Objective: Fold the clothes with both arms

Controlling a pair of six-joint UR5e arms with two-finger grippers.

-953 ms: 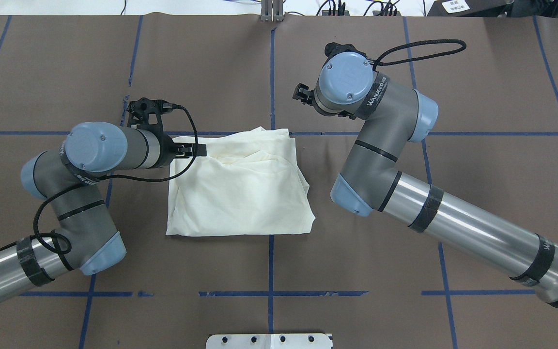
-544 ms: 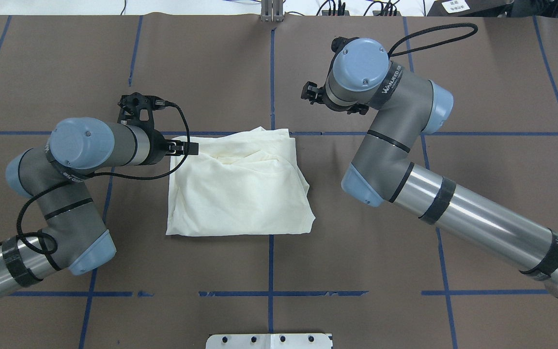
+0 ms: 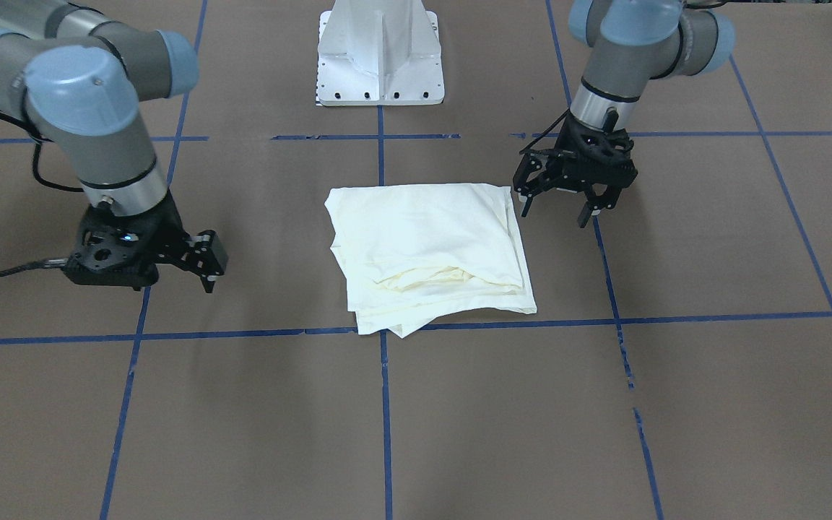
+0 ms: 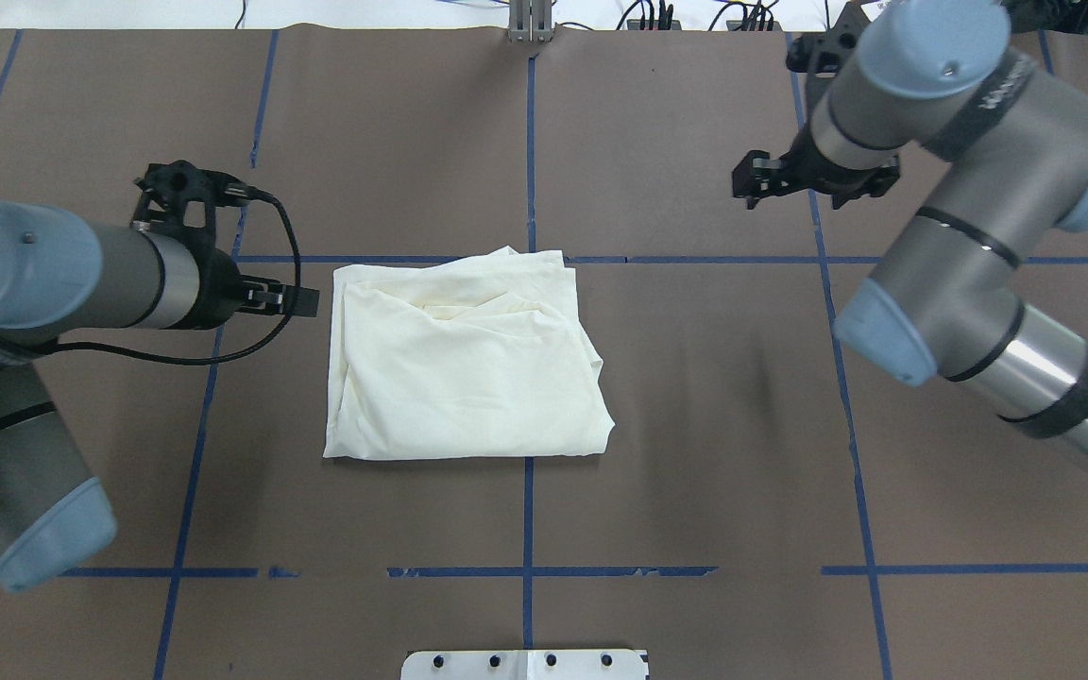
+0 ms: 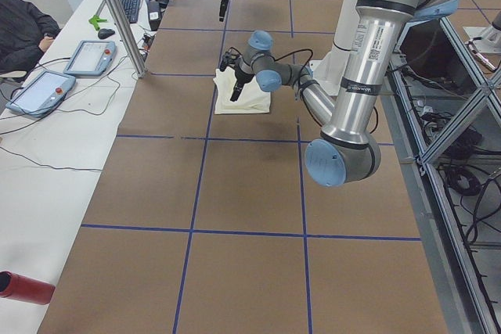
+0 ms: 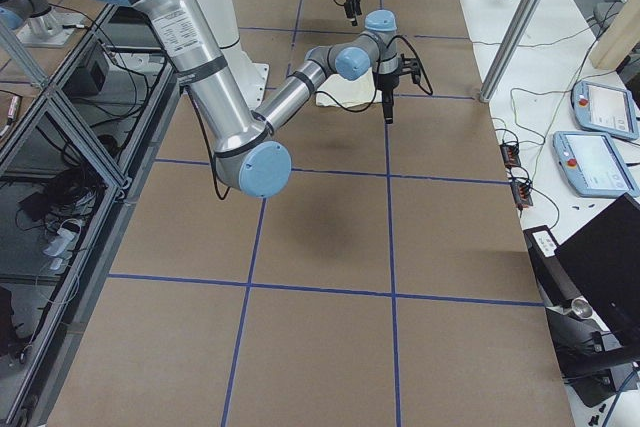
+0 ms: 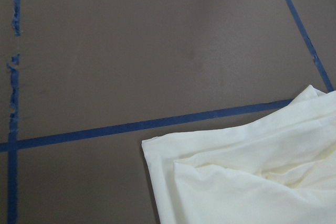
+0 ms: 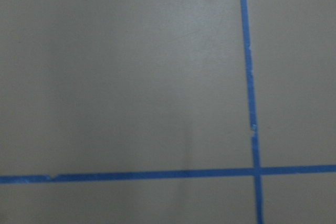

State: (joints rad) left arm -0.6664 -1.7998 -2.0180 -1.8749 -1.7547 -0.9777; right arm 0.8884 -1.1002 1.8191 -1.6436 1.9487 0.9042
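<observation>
The clothes (image 4: 468, 378) lie folded into a rough cream square at the table's middle, plain side up, also in the front view (image 3: 430, 245) and the left wrist view (image 7: 252, 182). My left gripper (image 4: 303, 300) hovers just off the square's far left corner, apart from the cloth. From the front, this left gripper (image 3: 555, 211) is open and holds nothing. My right gripper (image 4: 754, 179) hangs well off to the far right of the cloth, and the front view shows the right gripper (image 3: 208, 271) open and holding nothing. The right wrist view holds only brown table and blue tape.
Blue tape lines (image 4: 527, 571) cross the brown table cover. The white pedestal base (image 3: 380, 65) stands behind the cloth on the robot's side. Tablets (image 5: 39, 91) and a metal post (image 5: 117, 13) sit beyond the far edge, with a person's dark sleeve (image 5: 19, 29) there.
Both arms have drawn away from the cloth. The left gripper slid left off the far left corner, and the right gripper swung far to the right. The cloth has not moved.
</observation>
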